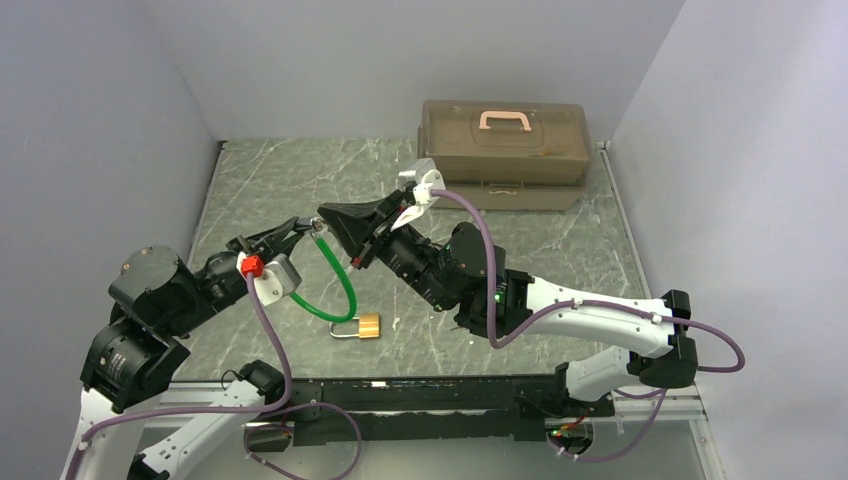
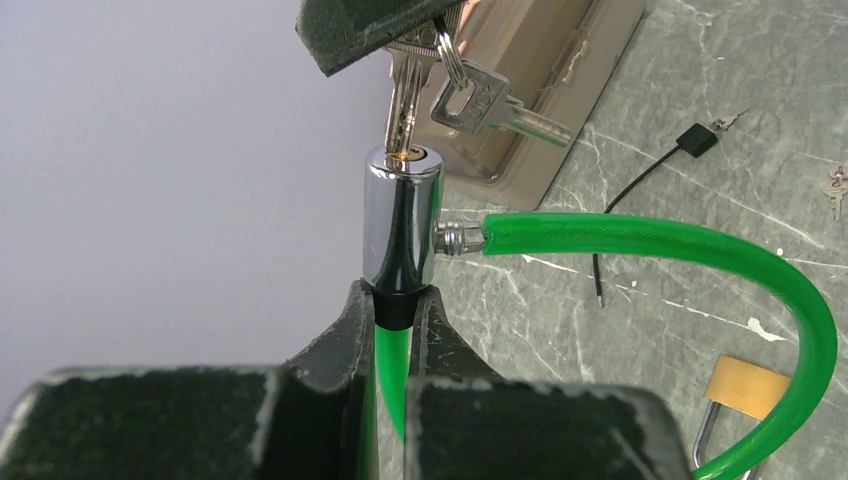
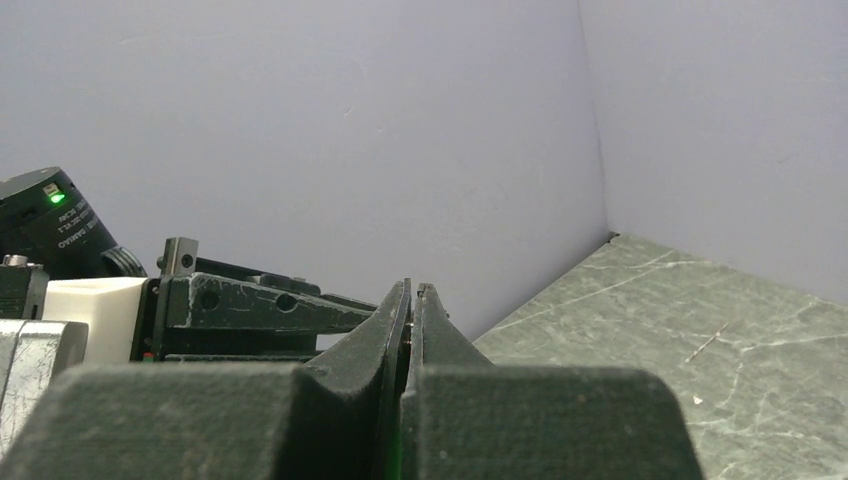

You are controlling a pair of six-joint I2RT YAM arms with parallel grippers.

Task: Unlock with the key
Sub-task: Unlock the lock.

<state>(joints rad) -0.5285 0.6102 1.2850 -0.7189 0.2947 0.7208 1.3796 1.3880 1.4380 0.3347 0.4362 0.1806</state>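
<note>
My left gripper [image 2: 400, 300] is shut on the green cable [image 2: 700, 245] just behind its chrome lock cylinder [image 2: 402, 225] and holds the cylinder roughly level above the table. My right gripper [image 1: 325, 218] is shut on the key [image 2: 403, 105], whose blade tip sits in the keyhole at the end of the cylinder. Other keys of the bunch [image 2: 490, 100] hang beside it. In the top view the two grippers meet at the cylinder [image 1: 318, 233]. The right wrist view shows my right gripper [image 3: 412, 295] closed, with the key almost hidden.
The green cable [image 1: 345, 285] hangs in a loop above a brass padlock [image 1: 368, 325] lying on the table; it also shows in the left wrist view [image 2: 745, 385]. A brown toolbox [image 1: 505, 140] stands at the back. A black tag on a wire [image 2: 695, 140] and a loose key [image 2: 836, 190] lie on the table.
</note>
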